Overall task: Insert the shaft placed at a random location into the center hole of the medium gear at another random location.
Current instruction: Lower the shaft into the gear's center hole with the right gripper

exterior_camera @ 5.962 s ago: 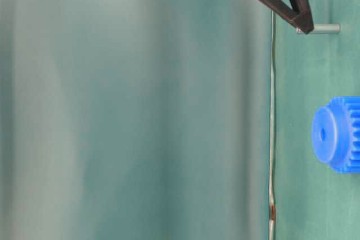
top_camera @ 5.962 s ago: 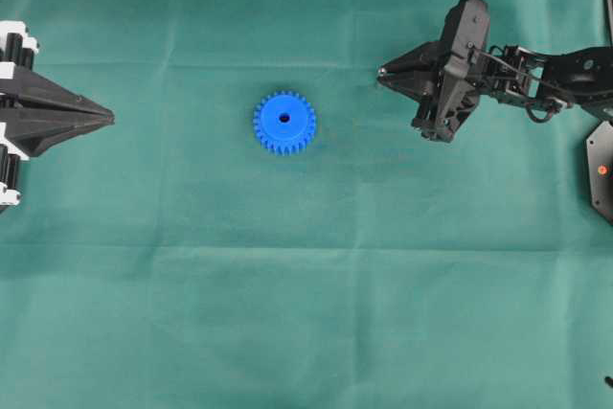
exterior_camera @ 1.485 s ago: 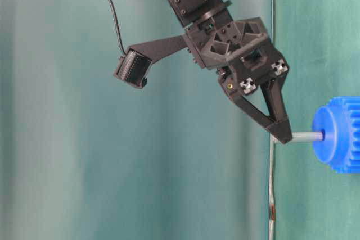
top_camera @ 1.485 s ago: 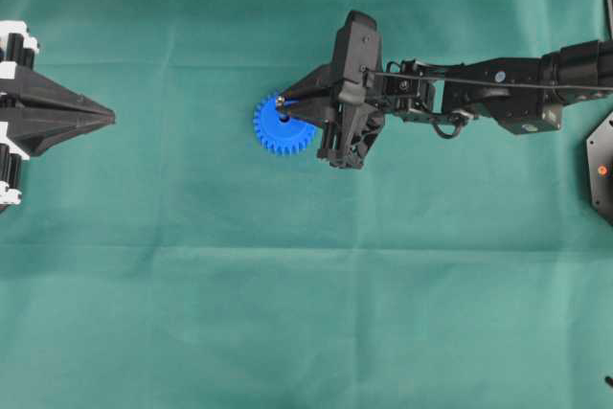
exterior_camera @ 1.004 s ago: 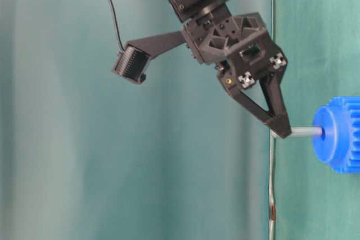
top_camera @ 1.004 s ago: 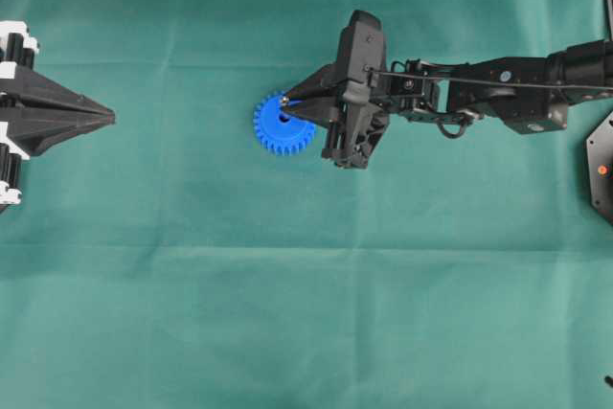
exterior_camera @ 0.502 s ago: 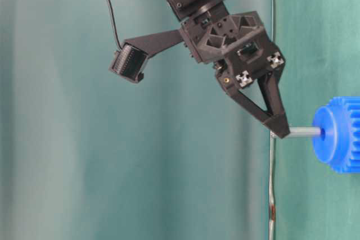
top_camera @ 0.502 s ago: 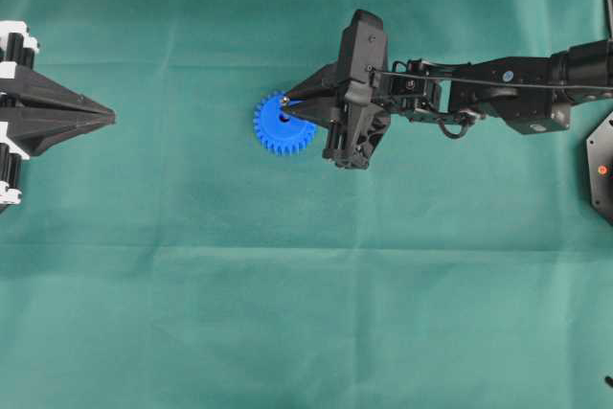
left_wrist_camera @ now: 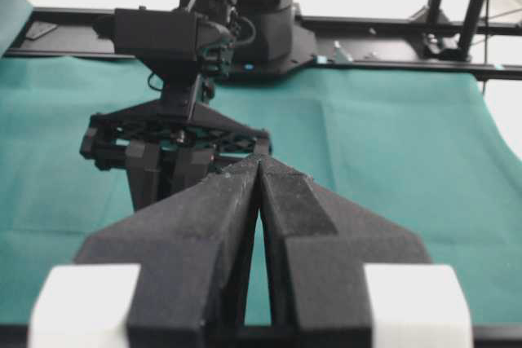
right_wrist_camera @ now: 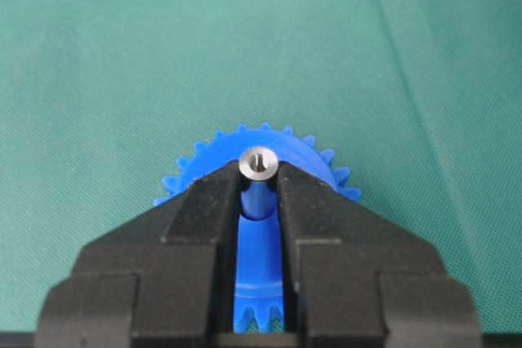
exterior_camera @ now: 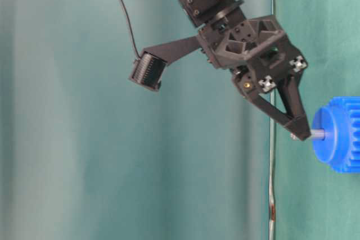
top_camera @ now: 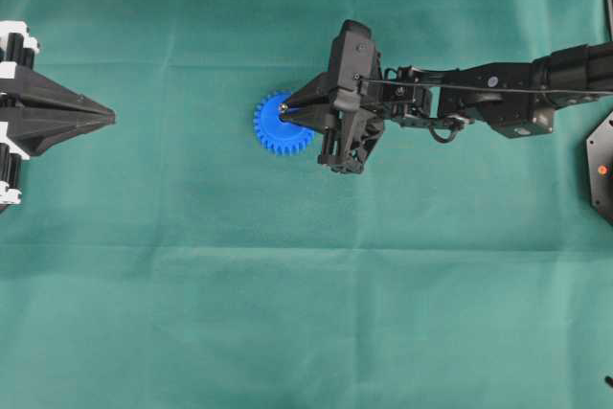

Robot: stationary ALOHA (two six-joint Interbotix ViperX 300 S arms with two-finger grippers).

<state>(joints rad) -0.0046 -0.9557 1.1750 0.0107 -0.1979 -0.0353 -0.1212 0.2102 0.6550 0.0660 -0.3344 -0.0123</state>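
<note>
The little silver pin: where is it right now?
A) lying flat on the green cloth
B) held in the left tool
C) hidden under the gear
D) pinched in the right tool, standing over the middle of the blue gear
D: the shaft sits pinched between the fingers of the right tool, its lower end meeting the middle of the medium gear, while the left tool stays far off, shut and holding nothing.
</note>
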